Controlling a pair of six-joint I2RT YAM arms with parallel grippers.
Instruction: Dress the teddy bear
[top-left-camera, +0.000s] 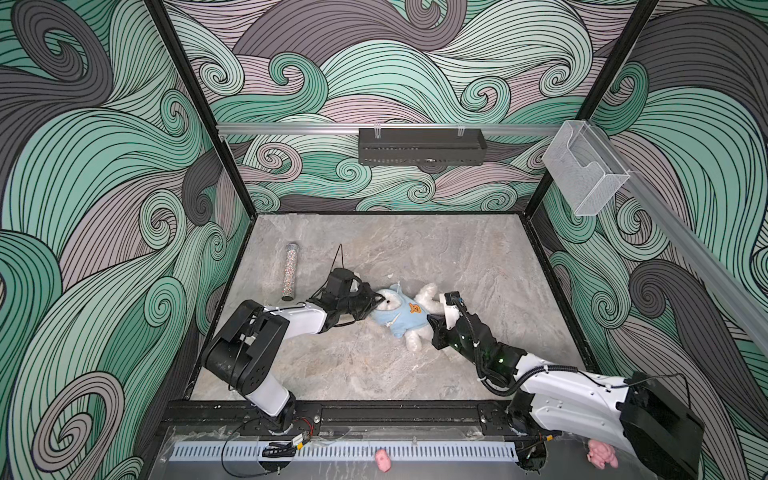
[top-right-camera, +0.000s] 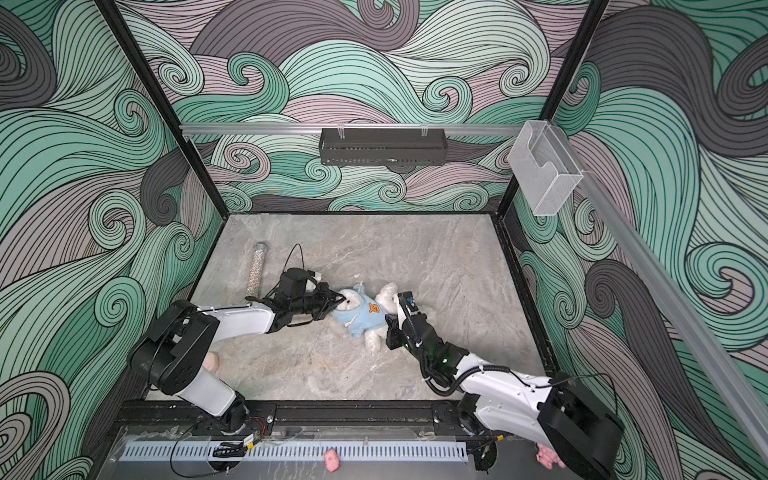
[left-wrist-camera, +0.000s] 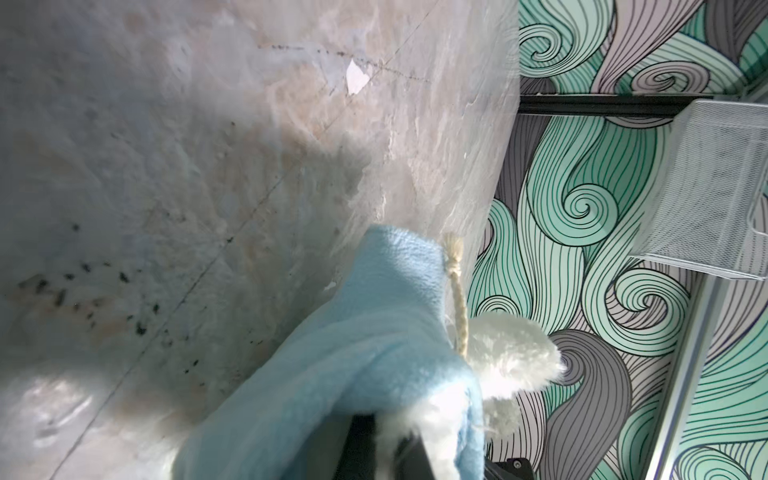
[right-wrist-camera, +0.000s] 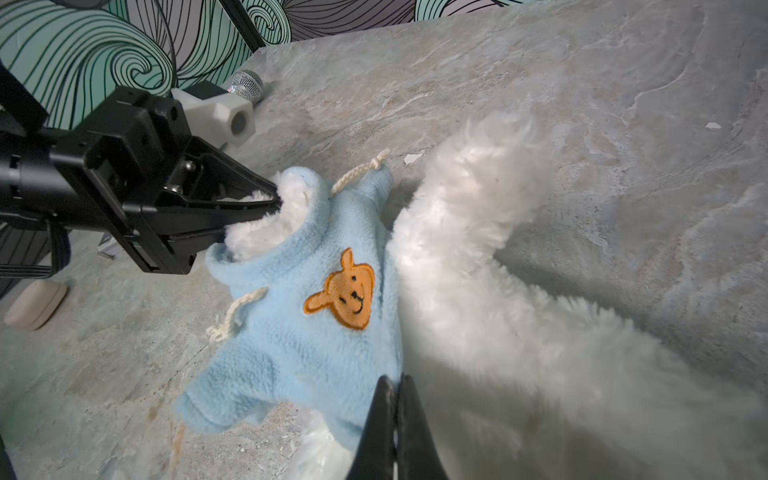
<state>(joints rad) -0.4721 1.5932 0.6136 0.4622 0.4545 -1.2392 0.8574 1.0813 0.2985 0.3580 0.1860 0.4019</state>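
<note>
Where the near ledge fronts the cell, two small pink plush toys (top-left-camera: 382, 459) lie outside the work area.

Right gripper (right-wrist-camera: 395, 386): jaws pressed together, pinching the hem of the blue hoodie (right-wrist-camera: 299, 340) where fleece meets white fur.

Left gripper (right-wrist-camera: 276, 203): jaws together, clamped on the fur of the head at the hood opening.

Teddy bear (top-left-camera: 428, 293): mid-table between the two grippers, lying on its back, wearing the hoodie with the orange bear patch (right-wrist-camera: 345, 291) facing up. Its head points toward the left arm and its legs splay toward the right arm, so the long axis runs across the table.

Surface: grey marble-pattern tabletop (top-left-camera: 415, 249), scuffed.

Glitter tube (top-left-camera: 289, 270): lying flat, far-left, apart from the bear.

Room: walls in teal and grey swirls (top-left-camera: 374, 83). A black rack (top-left-camera: 422, 145) hangs on the back rail and a clear holder (top-left-camera: 584, 170) on the right rail.
</note>
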